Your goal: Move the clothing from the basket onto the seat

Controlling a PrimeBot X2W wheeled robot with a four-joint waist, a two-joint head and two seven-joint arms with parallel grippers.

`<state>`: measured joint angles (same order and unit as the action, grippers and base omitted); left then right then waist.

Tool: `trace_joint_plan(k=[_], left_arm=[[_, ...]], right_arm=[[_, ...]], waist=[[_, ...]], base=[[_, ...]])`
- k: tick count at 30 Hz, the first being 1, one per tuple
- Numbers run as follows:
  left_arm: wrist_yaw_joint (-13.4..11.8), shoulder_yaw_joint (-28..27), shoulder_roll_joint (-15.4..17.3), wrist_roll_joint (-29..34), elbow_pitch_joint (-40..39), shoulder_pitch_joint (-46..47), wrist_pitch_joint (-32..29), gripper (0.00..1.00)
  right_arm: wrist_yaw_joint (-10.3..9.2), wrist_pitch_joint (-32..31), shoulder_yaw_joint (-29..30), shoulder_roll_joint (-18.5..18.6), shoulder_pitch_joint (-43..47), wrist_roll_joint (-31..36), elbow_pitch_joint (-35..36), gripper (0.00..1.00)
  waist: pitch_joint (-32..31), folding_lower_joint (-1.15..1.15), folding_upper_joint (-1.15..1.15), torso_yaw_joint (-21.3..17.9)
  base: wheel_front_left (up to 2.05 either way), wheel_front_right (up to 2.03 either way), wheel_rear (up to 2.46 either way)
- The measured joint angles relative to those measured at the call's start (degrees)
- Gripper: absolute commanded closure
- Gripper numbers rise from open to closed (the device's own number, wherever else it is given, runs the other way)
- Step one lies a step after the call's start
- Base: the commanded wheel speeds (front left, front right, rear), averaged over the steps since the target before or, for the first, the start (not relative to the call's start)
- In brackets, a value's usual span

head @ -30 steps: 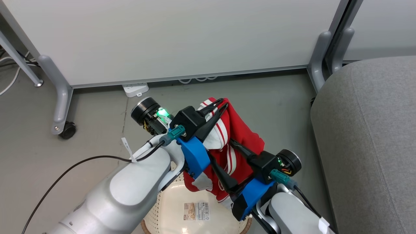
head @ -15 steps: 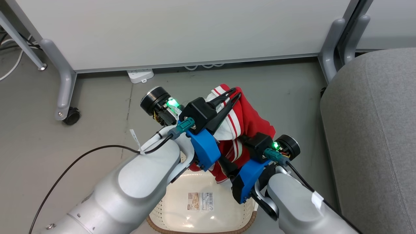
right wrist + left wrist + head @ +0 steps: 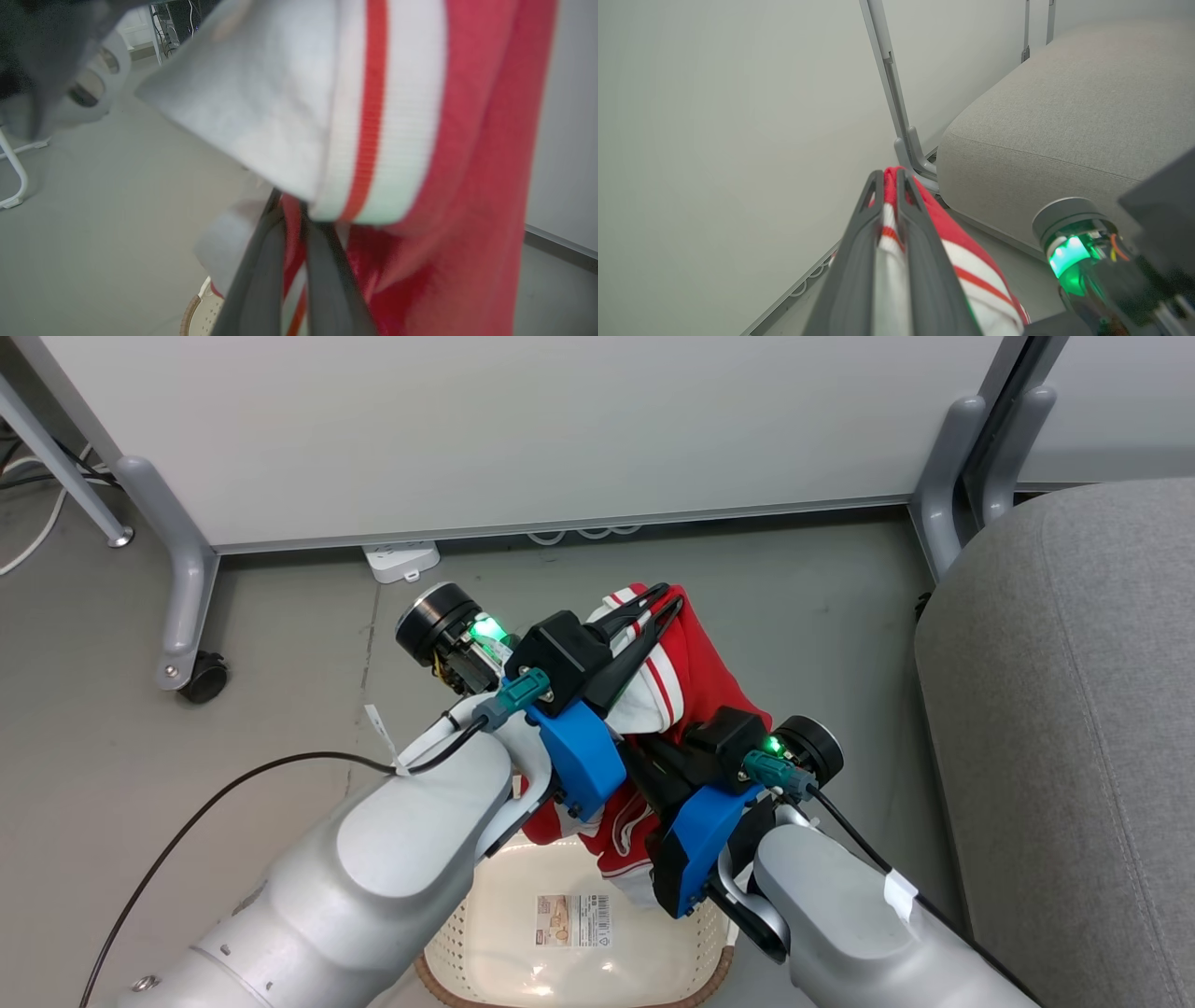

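The red garment (image 3: 695, 663) hangs in the air over the far edge of the basket (image 3: 467, 943), held up by both arms and clear of the seat (image 3: 1074, 728) to its right. It is soft knit, bright red with white stripes and a broad white ribbed band, bunched into loose folds, and its lowest fold dangles just over the basket's far side.

The left claw (image 3: 674, 597) pinches the topmost fold. Its two long dark fingers lie nearly together with red and white cloth squeezed between them. The right claw (image 3: 289, 205) grips lower down, its fingers likewise drawn close on a strip of red fabric.

The basket stands on the floor (image 3: 280, 709) below the arms. It is cream plastic pierced with small holes, with a brown woven-look rim and a barcode label (image 3: 569, 921) stuck flat on its glossy bottom.

The seat is a big grey cushion of coarse woven cloth with a rounded corner and a stitched seam running along its edge.

The floor is smooth, dull grey. Along the far side stands a pale partition (image 3: 513, 429) on grey metal legs, and the left leg ends in a black caster (image 3: 201, 677). A white power strip (image 3: 401, 560) lies at the foot of the panel, and a thin black cable (image 3: 233, 793) loops across the floor to the left arm.
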<state>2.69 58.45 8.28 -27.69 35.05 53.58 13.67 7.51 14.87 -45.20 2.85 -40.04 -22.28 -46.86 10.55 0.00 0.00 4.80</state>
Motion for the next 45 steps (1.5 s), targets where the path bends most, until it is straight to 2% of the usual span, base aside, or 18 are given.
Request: trace_joint_plan(k=[4,5,6,30,40,45], left_arm=[[0.00,-0.10,0.27,-0.41,0.48,0.00,0.11,1.00],[-0.05,-0.27,0.34,-0.48,0.57,0.00,0.12,0.59],[-0.11,-0.40,0.48,-0.48,0.59,0.00,0.14,0.00],[-1.31,-2.19,1.69,0.01,-0.68,0.38,1.15,0.00],[-2.05,-2.87,3.04,0.01,-1.99,-0.96,1.34,0.00],[-2.05,-2.96,3.44,0.01,-3.32,-2.05,1.38,0.00]], right_arm=[[0.00,0.03,0.19,0.01,0.04,-1.15,1.18,1.00],[0.00,0.07,0.37,0.00,0.04,-1.13,1.59,1.00],[0.00,0.09,0.54,0.00,0.07,-1.11,2.02,1.00],[0.00,0.10,5.03,0.02,2.14,1.47,5.28,1.00],[0.00,0.10,14.72,0.02,2.53,6.51,7.67,1.00],[0.00,0.10,21.67,0.02,3.24,8.67,9.44,1.00]], waist=[[-0.12,0.00,0.00,-0.48],[-0.08,0.00,0.00,-0.60],[-0.01,0.00,0.00,-0.72],[0.30,-0.01,0.00,-1.56],[0.47,0.00,0.00,-3.95],[0.32,0.00,0.00,-5.80]], base=[[0.00,0.00,0.00],[0.00,0.00,0.00],[0.00,0.00,0.00],[0.00,0.00,0.00],[0.00,0.00,0.00],[0.00,0.00,0.00]])
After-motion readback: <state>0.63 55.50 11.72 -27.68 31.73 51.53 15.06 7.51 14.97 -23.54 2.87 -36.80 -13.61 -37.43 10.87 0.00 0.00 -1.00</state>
